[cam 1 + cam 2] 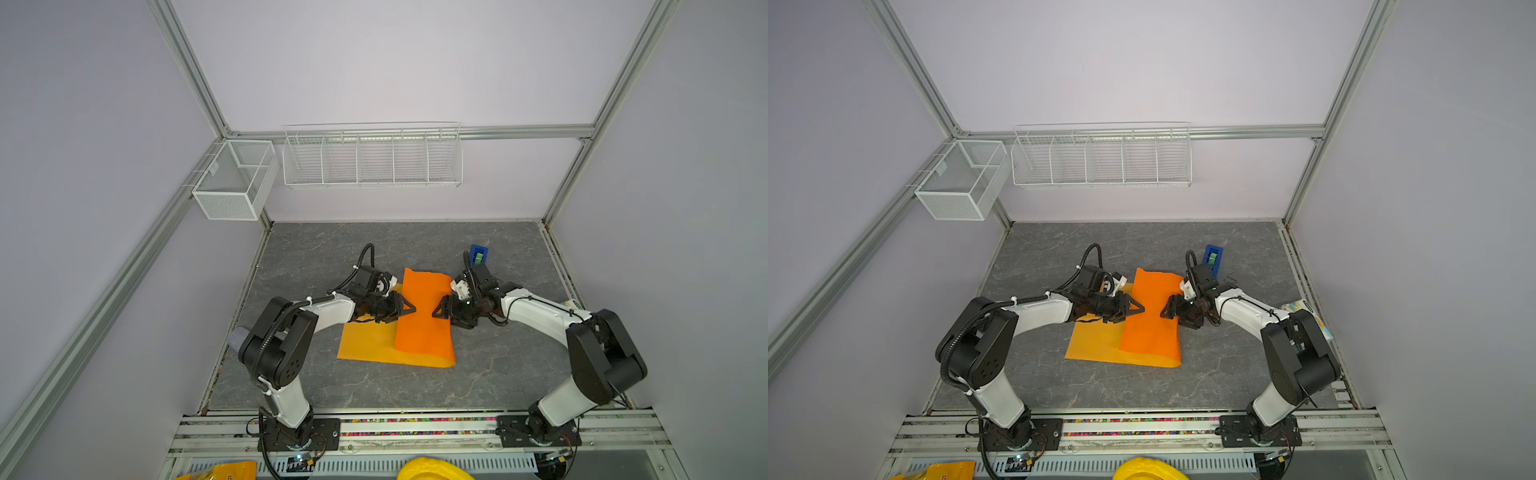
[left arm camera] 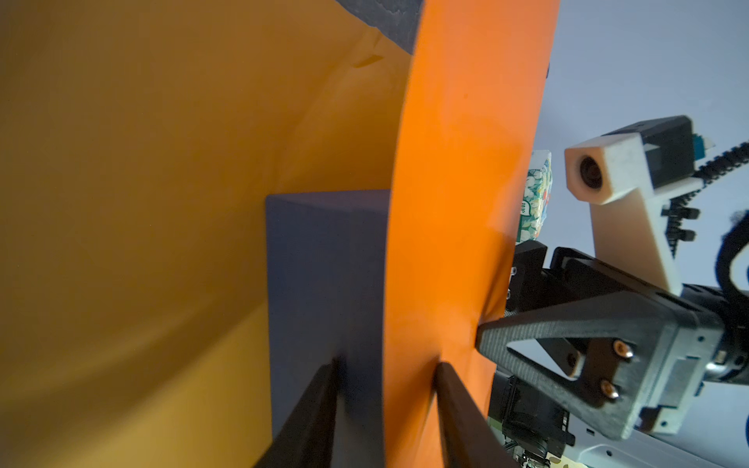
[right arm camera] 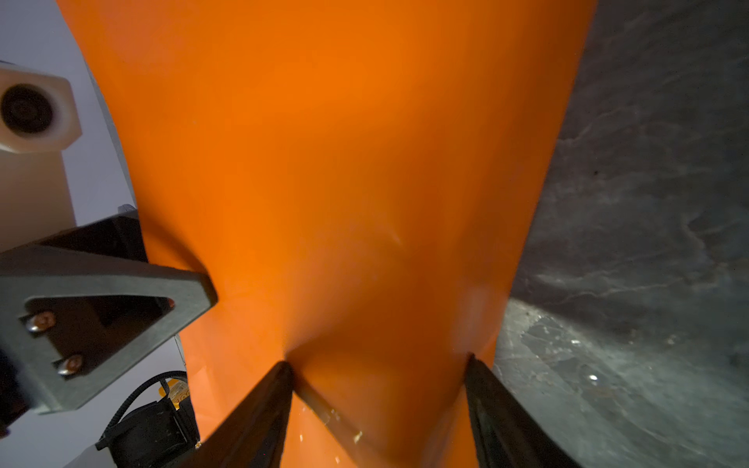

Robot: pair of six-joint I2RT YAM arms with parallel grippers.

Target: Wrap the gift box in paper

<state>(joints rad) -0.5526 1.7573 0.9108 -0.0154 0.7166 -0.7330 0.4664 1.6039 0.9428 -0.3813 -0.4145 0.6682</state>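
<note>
The orange paper (image 1: 422, 328) lies on the grey table, and its right part is folded leftward into a loose, arched flap. The slate-blue gift box (image 2: 324, 283) shows only in the left wrist view, under that flap; it is hidden in both top views. My left gripper (image 1: 409, 309) is at the flap's left edge with its jaws partly apart. One fingertip (image 2: 332, 366) is against the box's side and the other rests on the flap. My right gripper (image 1: 436, 311) faces it from the right, jaws wide, with both fingertips (image 3: 283, 366) against the paper.
A bright-blue tape dispenser (image 1: 478, 254) stands behind the right arm. A patterned white packet (image 1: 1308, 311) lies at the table's right edge. Wire baskets (image 1: 372, 156) hang on the back wall and on the left wall (image 1: 237, 178). Yellow items (image 1: 428, 469) sit below the front rail.
</note>
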